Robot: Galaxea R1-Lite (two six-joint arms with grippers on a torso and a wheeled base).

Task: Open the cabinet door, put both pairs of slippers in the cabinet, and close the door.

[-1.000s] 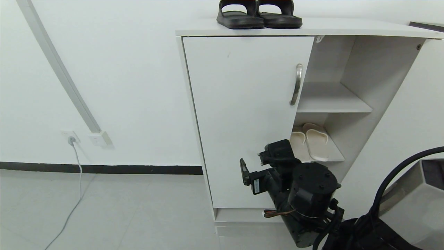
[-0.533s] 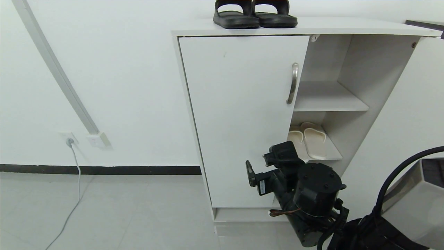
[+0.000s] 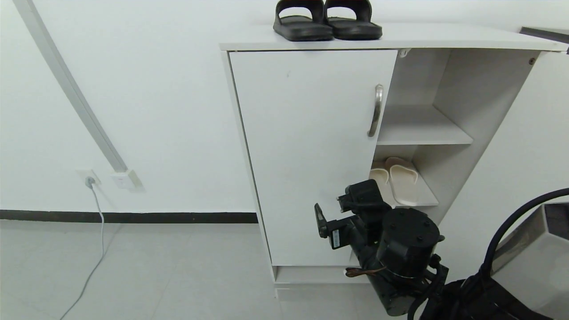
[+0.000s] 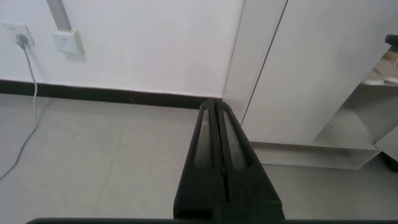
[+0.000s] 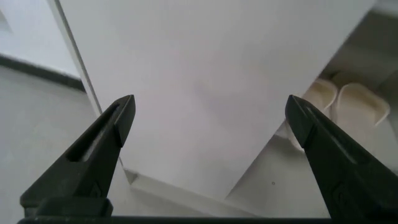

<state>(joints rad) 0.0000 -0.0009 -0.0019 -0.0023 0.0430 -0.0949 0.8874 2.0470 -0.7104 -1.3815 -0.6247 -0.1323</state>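
My right gripper sits low in front of the shut left door, jaws spread wide and holding nothing. My left gripper has its jaws pressed together, also empty, and is aimed at the floor by the cabinet's left side.

The white slippers already lie on the lower shelf of the open right bay. The black slippers sit side by side on the cabinet top, above the left door. So I judge the step is fetching the black pair.

To do it well, I should rise well clear of the handle and come at the pair from the near side. Closing across both touching inner edges should lift them together. Then I carry them right and down onto the bare upper shelf, ducking under the top.
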